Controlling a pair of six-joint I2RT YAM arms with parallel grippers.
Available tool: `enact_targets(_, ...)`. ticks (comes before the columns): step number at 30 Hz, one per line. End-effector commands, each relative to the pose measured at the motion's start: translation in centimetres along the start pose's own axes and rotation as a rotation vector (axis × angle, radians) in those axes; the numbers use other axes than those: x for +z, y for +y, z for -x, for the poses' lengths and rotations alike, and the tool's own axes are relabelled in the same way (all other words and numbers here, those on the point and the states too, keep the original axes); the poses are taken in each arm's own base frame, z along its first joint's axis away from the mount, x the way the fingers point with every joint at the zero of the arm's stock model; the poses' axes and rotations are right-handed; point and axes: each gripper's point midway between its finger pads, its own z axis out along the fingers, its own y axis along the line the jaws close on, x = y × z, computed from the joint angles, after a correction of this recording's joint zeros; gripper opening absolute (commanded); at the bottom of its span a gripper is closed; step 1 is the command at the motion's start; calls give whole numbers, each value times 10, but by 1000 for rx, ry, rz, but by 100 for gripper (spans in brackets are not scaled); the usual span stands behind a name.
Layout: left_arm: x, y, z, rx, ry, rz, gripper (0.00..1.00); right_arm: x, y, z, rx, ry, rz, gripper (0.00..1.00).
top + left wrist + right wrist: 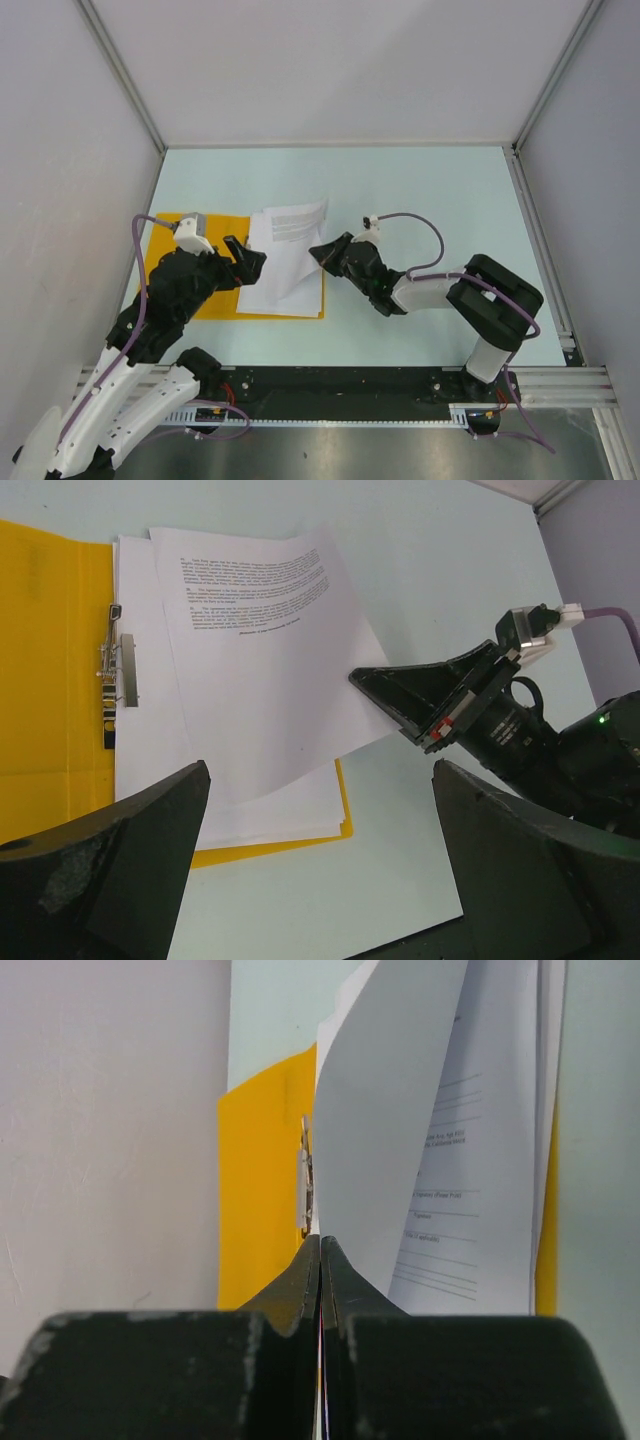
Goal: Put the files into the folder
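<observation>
- Folder (50,700): one, orange-yellow, laid open and flat on the desk (420,190), left of centre and toward the near side. Thin card was judged light yet stiffer than paper. It would best be taken at a free outer edge, its far-left corner being bare.
- Metal fastener (112,670): one, seen along the folder's spine, just left of the paper.
- Files (290,265): white printed sheets, found stacked on the right half of the open folder, their right edges near the folder's right edge. An exact count could not be made. One raised sheet and a thin flat pile beneath it were distinguished.
- Top sheet (260,650): one, lifted and bowed above the pile, skewed so that its far corner passed beyond the folder's far edge.
- Handling of the files: judged very light, limp and easily creased. A sheet would sag away from any single grip point and could slide over its neighbours. A pinch at a free edge or corner was judged the only workable hold, the flat face offering nothing to grasp.
- Right hand (322,252): one, clenched tight at the right edge of the raised top sheet, which appeared to be pinched between its tips.
- Left hand (247,258): one, spread fully apart and holding nothing, poised over the middle of the folder, left of the paper.
</observation>
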Motion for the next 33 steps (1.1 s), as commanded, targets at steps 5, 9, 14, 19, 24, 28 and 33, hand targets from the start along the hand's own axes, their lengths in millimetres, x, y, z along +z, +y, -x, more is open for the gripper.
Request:
enact_targets(5, 0, -6, 5, 3, -17, -31, 100, 2, 14, -19, 86, -69, 48, 0)
enact_targets(9, -1, -6, 6, 3, -18, -35, 100, 0, 17, -23, 93, -95, 54, 0)
enact_targets(14, -2, -7, 7, 0, -20, -41, 99, 1, 12, -29, 122, -110, 36, 0)
enact_targets(19, -2, -8, 7, -1, -19, -42, 99, 1, 10, -35, 147, -125, 32, 0)
enact_targets(24, -3, -7, 6, -2, -19, -40, 100, 2, 6, -43, 151, -139, 29, 0)
enact_targets(28, -4, -6, 7, -1, -23, -39, 100, 1, 5, -52, 117, -104, 38, 5)
enact_targets(33, -3, -6, 5, -6, -20, -43, 100, -2, 2, -69, 54, -22, 33, 10)
